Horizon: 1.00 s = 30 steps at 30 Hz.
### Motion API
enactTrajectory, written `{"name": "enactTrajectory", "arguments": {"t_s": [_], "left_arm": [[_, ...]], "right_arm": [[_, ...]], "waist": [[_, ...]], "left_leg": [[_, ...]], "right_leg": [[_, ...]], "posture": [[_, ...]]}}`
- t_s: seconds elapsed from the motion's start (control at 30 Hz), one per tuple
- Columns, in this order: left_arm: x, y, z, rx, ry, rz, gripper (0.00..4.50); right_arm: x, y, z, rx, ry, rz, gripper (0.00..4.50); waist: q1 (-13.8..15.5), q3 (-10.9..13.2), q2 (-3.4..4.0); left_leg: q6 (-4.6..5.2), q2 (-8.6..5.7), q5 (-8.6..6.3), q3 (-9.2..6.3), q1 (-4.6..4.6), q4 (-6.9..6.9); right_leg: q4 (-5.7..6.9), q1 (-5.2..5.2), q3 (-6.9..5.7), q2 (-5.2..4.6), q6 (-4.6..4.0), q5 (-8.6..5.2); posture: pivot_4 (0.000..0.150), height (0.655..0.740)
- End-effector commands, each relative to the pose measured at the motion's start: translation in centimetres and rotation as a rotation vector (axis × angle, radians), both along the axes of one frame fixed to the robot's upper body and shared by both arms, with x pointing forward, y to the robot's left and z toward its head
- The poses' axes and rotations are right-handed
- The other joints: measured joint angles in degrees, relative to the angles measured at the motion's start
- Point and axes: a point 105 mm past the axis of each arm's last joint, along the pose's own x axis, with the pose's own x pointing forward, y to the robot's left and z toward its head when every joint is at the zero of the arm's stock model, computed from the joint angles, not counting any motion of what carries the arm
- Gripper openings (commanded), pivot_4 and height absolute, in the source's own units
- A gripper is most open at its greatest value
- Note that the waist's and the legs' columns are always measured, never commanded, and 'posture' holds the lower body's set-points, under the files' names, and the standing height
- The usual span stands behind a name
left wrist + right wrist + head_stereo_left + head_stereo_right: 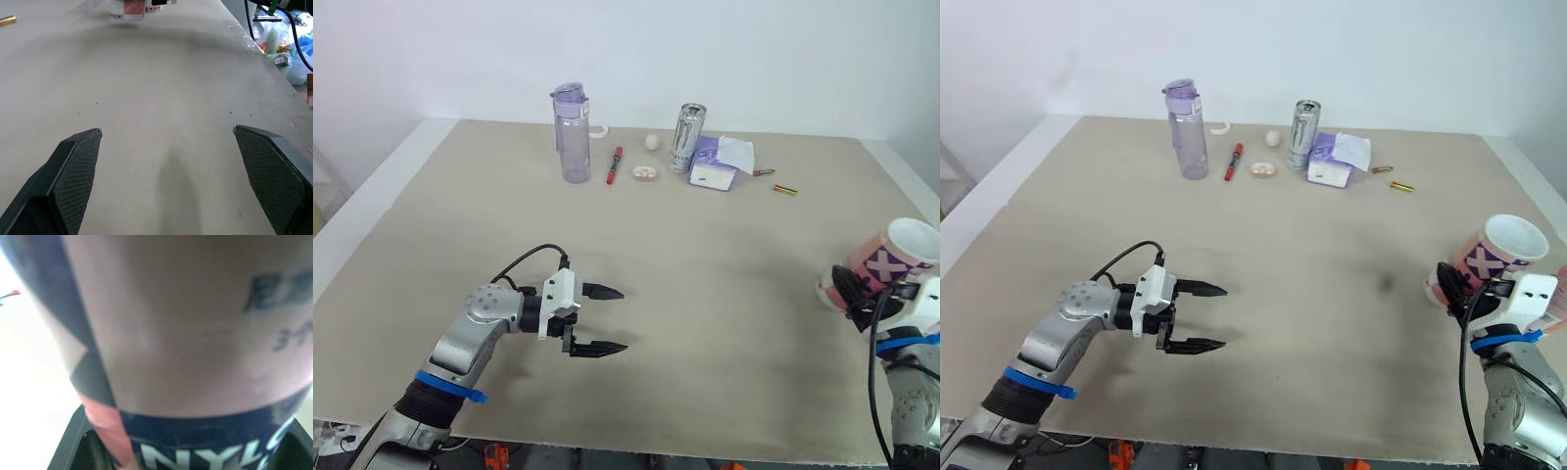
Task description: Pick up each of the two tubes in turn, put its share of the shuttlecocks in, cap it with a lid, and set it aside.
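Left fingers [599, 291]: spread wide with nothing between them, hovering low over the front-left of the surface [705, 245].
Right fingers [847, 287]: closed round the tube [889, 257], low on its body, at the right edge of the surface.
Tube: pink, white and navy, with its mouth open and no lid on it. It is held tilted, mouth up and out to the right, base lower and turned inward.
Base: it may be just clear of the surface, but I cannot tell for sure.
Bearing: the tube lies to the right of the left fingers, well apart, with bare surface between them. The left fingers point roughly that way.
Axis: the long axis leans away from the left arm. I judge that anything brought to it must come over the rim from above, not straight across.
Nearer arm: the right arm already has the tube and the left is free, so filling likely falls to the left.
Far edge: a bottle [573, 132], pen [615, 164], ball [652, 141], can [686, 137] and packet [715, 168] stand in a row, well apart from both arms.
Head views: these show the open mouth and the tilt.
Left wrist view: both fingertips, the wide gap between them, and the tube's lower end straight ahead with a soft shadow beneath it.
Right wrist view: the tube's printed wall close up, seated between the fingers, but not the mouth.
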Motion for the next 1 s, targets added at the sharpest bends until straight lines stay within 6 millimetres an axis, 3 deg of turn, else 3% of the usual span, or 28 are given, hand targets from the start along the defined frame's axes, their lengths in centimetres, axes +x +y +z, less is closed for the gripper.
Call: {"name": "enactTrajectory", "arguments": {"t_s": [0.03,0.13,0.2,0.3,0.33,0.8,1.0], "left_arm": [[-0.3,-0.1,0.8,-0.009,-0.038,-0.008,4.50],[-0.3,-0.1,0.9,-0.007,-0.039,-0.005,4.50],[-0.2,-0.1,0.8,-0.005,-0.039,-0.004,4.50],[-0.3,-0.2,0.8,-0.003,-0.037,-0.008,4.50],[-0.3,-0.2,0.7,-0.002,-0.037,-0.008,4.50],[-0.3,-0.1,0.4,0.009,-0.031,-0.018,4.50],[0.0,0.1,0.3,0.011,-0.025,-0.005,4.50]], "right_arm": [[0.1,-1.6,0.6,-0.053,-0.008,-0.066,2.72],[0.1,-1.7,0.0,-0.060,0.021,-0.064,2.72],[0.1,-1.7,-0.1,-0.060,0.025,-0.069,3.18],[-0.1,-1.8,-0.3,-0.070,0.037,-0.078,4.31],[-0.1,-1.9,-0.3,-0.071,0.039,-0.080,4.46],[-1.7,-0.2,-1.2,-0.047,0.070,-0.052,4.46],[-4.2,0.9,-1.5,-0.059,0.117,-0.005,4.46]], "waist": [[-0.21,0.02,0.06],[-0.46,0.02,0.06],[-0.56,0.01,0.05],[-0.73,0.01,0.05],[-0.73,0.01,0.07],[-0.99,0.02,0.11],[-0.96,0.02,0.12]], "left_leg": [[0.00,0.00,0.00,0.01,0.00,-0.01],[0.00,-0.02,0.00,0.03,0.01,0.00],[0.00,-0.04,0.00,0.02,0.02,0.00],[0.00,-0.06,0.00,0.02,0.03,0.01],[0.00,-0.07,0.00,0.02,0.03,0.01],[0.00,-0.06,0.00,0.14,0.05,-0.01],[0.00,-0.06,0.00,0.13,0.04,-0.03]], "right_leg": [[0.00,0.00,0.01,0.00,0.00,0.00],[0.00,0.01,0.04,0.00,0.03,0.01],[0.00,0.03,0.07,0.00,0.04,0.01],[0.00,0.05,0.12,0.00,0.05,0.02],[0.00,0.04,0.14,-0.01,0.06,0.01],[0.00,0.01,0.29,0.00,0.10,0.00],[-0.01,0.00,0.27,-0.02,0.12,-0.03]], "posture": [[0.150,0.7400],[0.150,0.7400],[0.150,0.7400],[0.150,0.7400],[0.150,0.7400],[0.150,0.7400],[0.150,0.7400]]}}
